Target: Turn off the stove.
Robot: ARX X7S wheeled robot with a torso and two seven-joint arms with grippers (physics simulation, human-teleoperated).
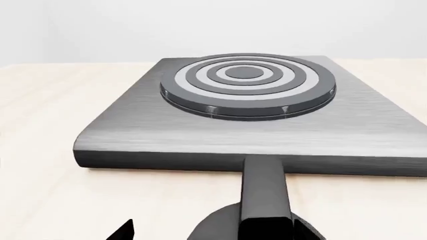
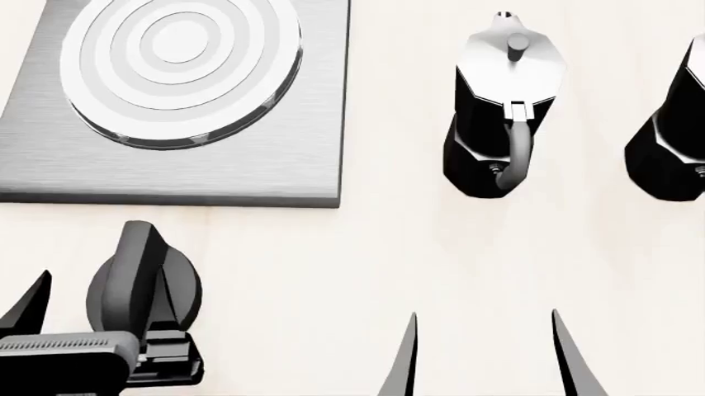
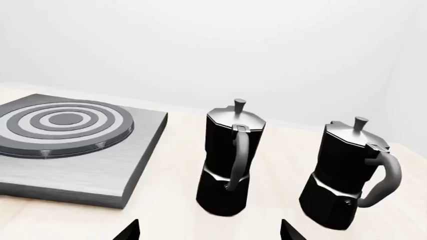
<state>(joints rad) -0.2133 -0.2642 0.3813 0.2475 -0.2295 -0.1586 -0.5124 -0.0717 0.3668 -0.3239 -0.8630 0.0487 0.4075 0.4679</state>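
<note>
Through the left wrist camera I see the stove, a brushed grey slab with its ringed burner raised on top. Just before the stove's near edge stands the knob, its black ridge pointing at the slab. My left gripper sits astride that knob with a finger tip showing on either side, the right one up against the ridge and only the left one apart from it, so I take the claw as released and lined up for a grasp and twist.

From the head camera, the knob lies just in front of the stove, off its near edge, with the left gripper straddling it. My right gripper hangs spread and empty, well clear of the stove; I judge it parked to keep out of the way. Two moka pots stand beside the stove, apart from it.

The right wrist camera shows both pots, handles toward me, on a pale wooden tabletop before a bare white wall.
</note>
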